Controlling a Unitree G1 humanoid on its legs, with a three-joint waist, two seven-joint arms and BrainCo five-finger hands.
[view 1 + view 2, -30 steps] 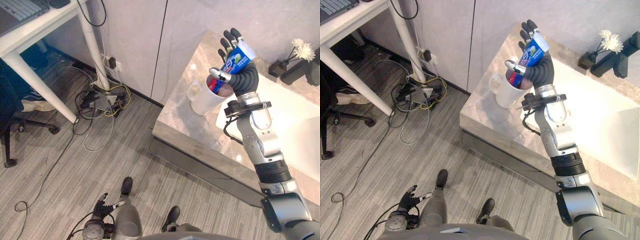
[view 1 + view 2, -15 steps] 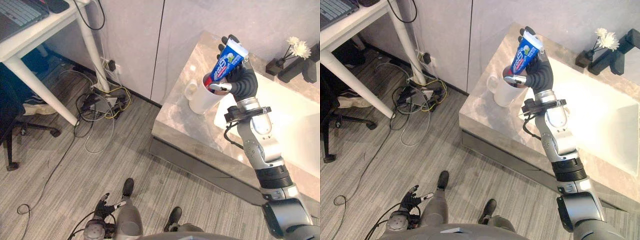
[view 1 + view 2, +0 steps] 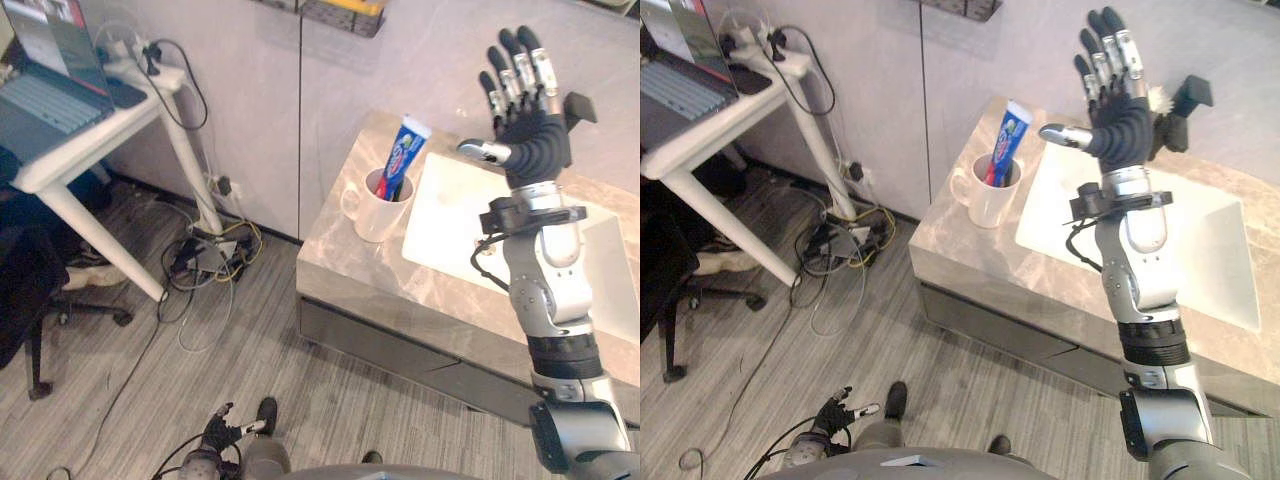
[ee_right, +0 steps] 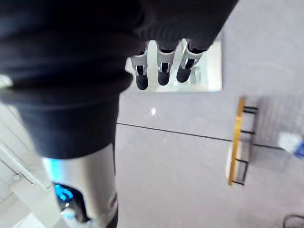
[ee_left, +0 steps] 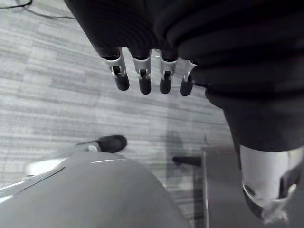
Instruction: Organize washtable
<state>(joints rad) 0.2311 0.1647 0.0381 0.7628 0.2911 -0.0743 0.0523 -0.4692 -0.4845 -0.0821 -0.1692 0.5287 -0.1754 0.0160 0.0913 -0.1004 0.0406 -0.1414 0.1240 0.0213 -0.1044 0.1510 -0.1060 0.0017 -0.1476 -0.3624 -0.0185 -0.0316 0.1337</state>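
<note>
Left eye view, upper right: our right hand (image 3: 533, 140) is spread wide, empty; clipping the toothpaste (image 3: 404, 158) could topple the mug (image 3: 376, 216).

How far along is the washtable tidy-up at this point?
Done: the toothpaste tube stands in the white mug on the counter. In hand: nothing; the right hand is open above the sink, and the left hand hangs low. Left: probably only withdrawing the arm.
</note>
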